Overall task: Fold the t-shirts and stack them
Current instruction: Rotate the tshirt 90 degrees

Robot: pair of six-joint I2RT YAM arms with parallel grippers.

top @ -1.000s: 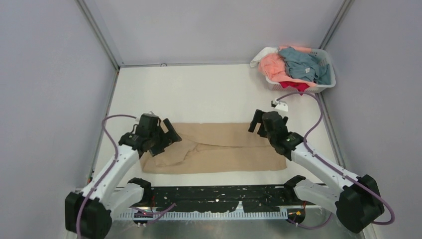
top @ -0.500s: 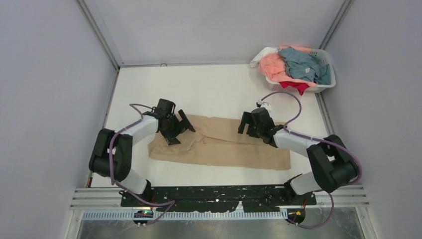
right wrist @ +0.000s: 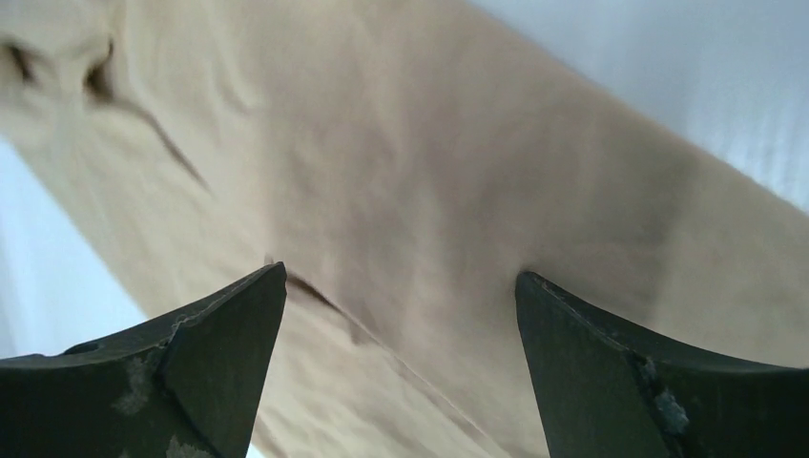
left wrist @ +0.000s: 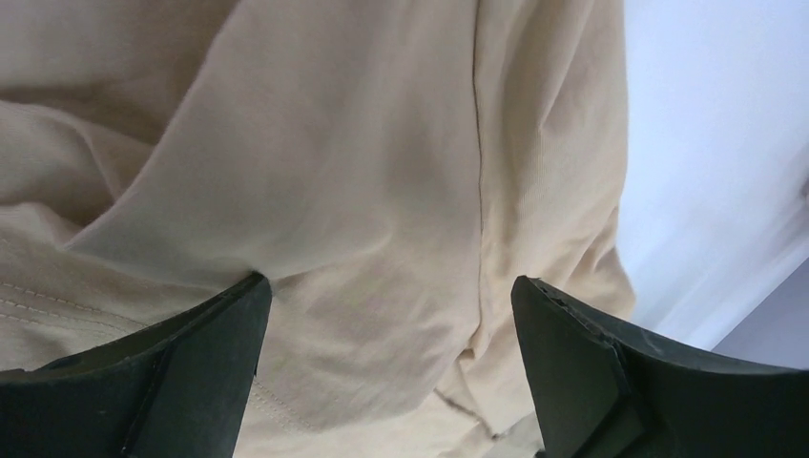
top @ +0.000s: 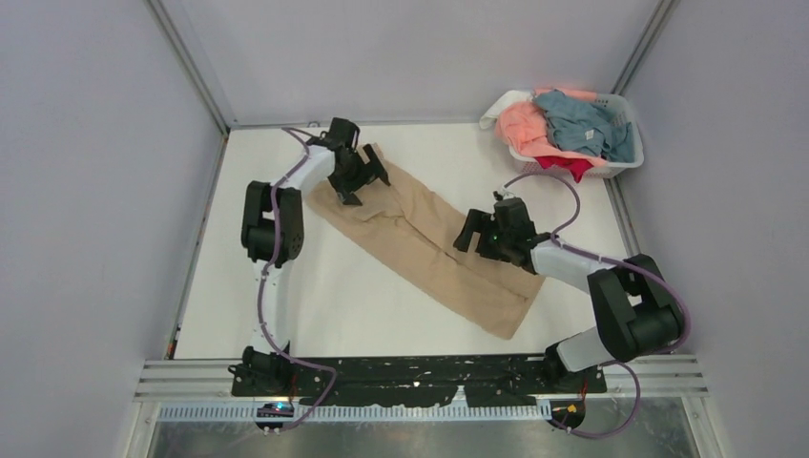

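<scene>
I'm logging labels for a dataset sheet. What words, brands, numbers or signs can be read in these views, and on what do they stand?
No text can be read in any view.
The tan pair of trousers shows only plain fabric and seams in both wrist views.
A small pale patch, perhaps a tag, on the grey-blue shirt in the white basket is too small to read.

The right gripper [right wrist: 401, 272] stands wide apart, its two dark fingers [right wrist: 191, 372] rising from the lower left and lower right corners. Between and beyond them a tan pair of trousers [right wrist: 429, 191] fills most of the frame, running diagonally from upper left to lower right (somewhat blurred). Dark creases mark its upper left part. The white table [right wrist: 687, 76] shows at upper right and far left.
</scene>
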